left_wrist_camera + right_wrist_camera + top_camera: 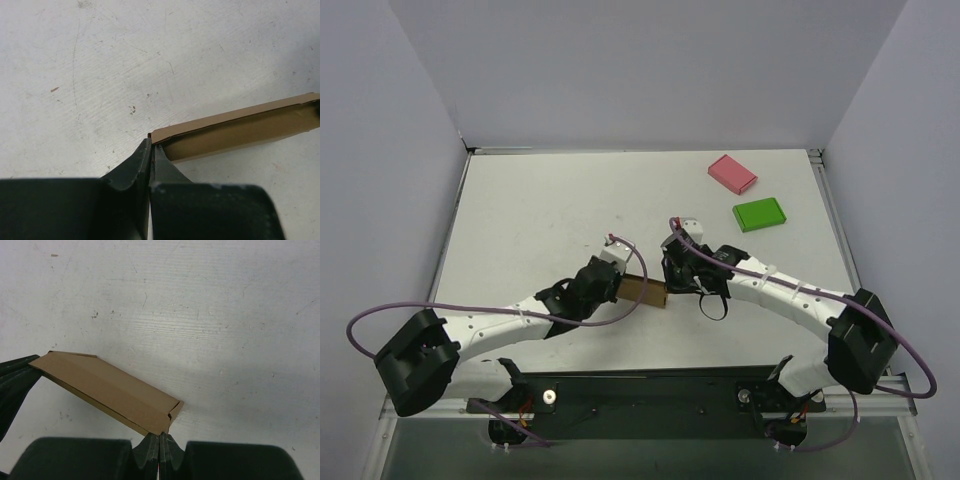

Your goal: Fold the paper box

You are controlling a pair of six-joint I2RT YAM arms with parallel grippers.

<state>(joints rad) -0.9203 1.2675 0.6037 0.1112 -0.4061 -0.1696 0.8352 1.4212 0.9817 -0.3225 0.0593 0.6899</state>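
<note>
Left pincer (151, 152) pinched tight on paper box (235, 131) end | right pincer (160, 439) nipping opposite corner | box stretched between them, apparently raised above desk (225, 315)

A: What closes the space in?
B: Plain pale grey-lilac panels: a back wall (650, 70), a left wall (380, 180), a right wall (910, 150).
A: And below?
B: A white counter (550, 200), finely scratched and dark-specked, edged by a metal rail (640, 151). The light is even and soft.
</note>
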